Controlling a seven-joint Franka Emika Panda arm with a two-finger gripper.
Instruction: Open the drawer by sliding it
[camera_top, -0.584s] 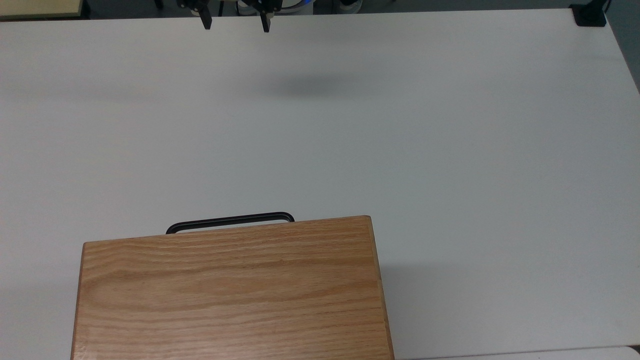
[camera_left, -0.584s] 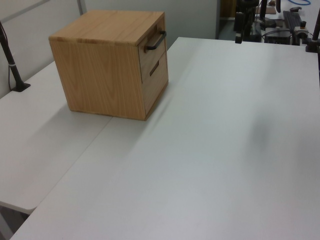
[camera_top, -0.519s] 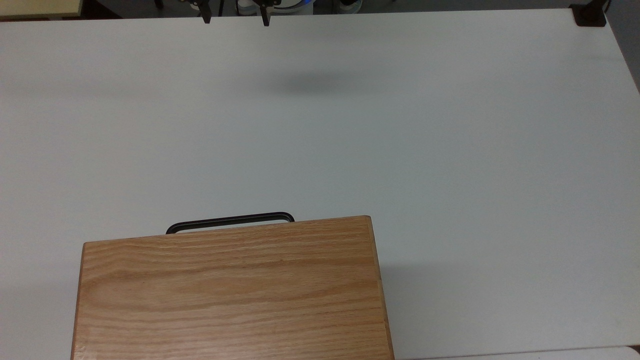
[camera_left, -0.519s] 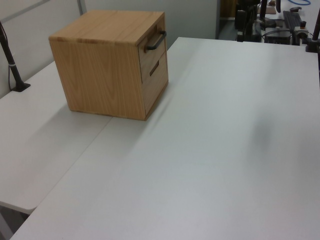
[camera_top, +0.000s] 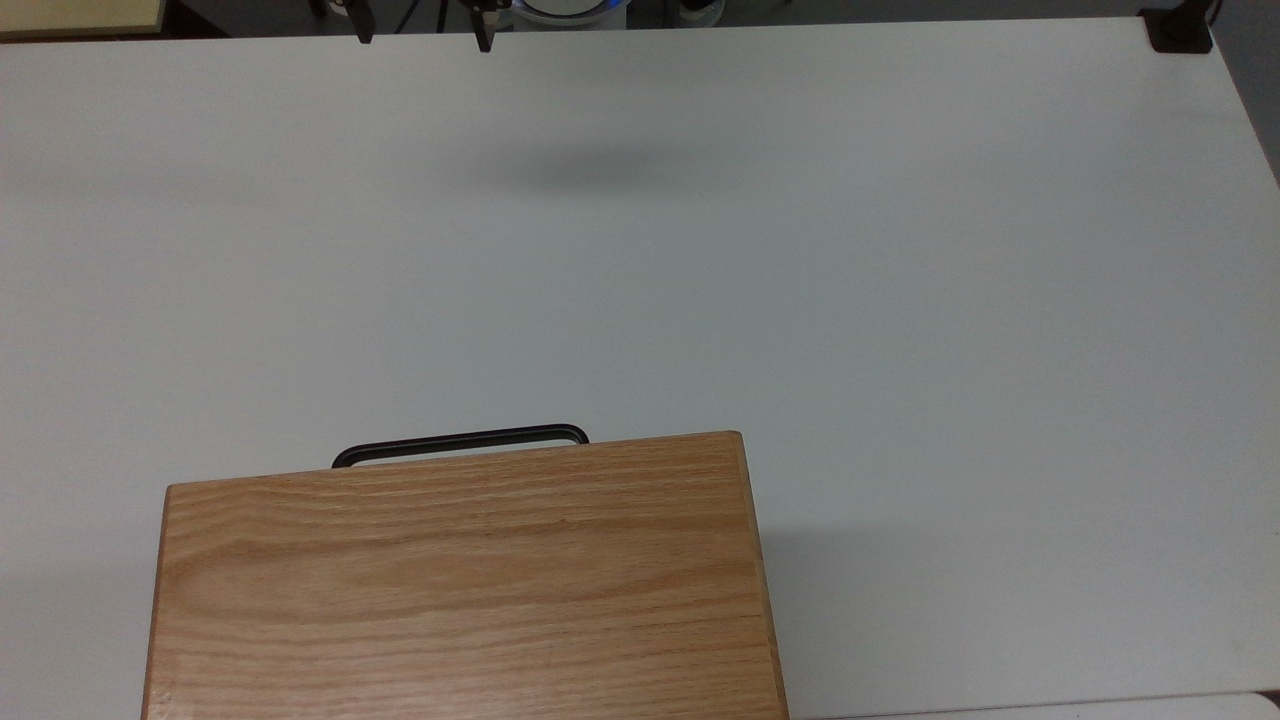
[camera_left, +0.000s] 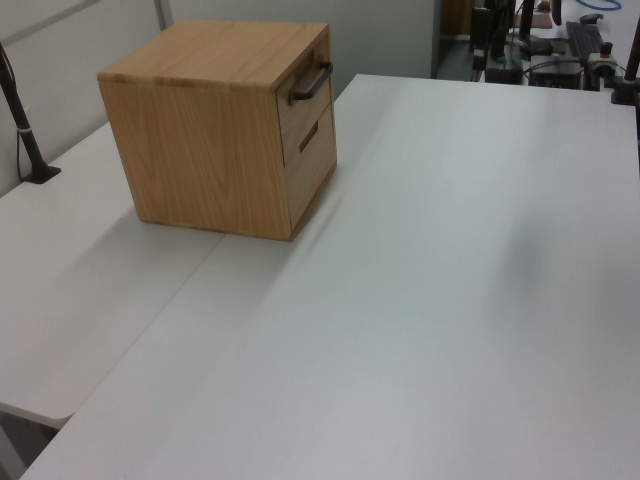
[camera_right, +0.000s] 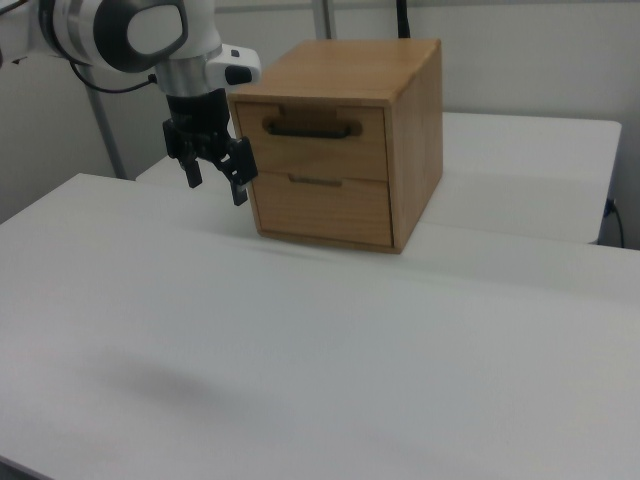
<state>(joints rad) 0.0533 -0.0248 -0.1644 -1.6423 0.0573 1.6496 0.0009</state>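
An oak cabinet (camera_top: 460, 590) stands at the near edge of the white table (camera_top: 800, 250). The drawer (camera_right: 312, 145) is its upper front board, shut flush, with a thin black bar handle (camera_right: 310, 128) that also shows as a handle (camera_top: 460, 443) from above and a handle (camera_left: 311, 82) from the side. My gripper (camera_top: 424, 38) hangs in the air far across the table from the handle, at the top view's upper edge. In the right view the gripper (camera_right: 215, 182) is open with nothing between its fingers, pointing down, to the left of the cabinet front.
A second drawer front (camera_right: 320, 207) sits below the upper one. A black clamp (camera_top: 1180, 30) is fixed at the table's far right corner in the top view. A black post (camera_left: 22, 125) stands on the adjoining table behind the cabinet in the left view.
The gripper has shifted toward the top view's left and slightly toward its upper edge, with its shadow on the table following. The cabinet and drawer have not moved.
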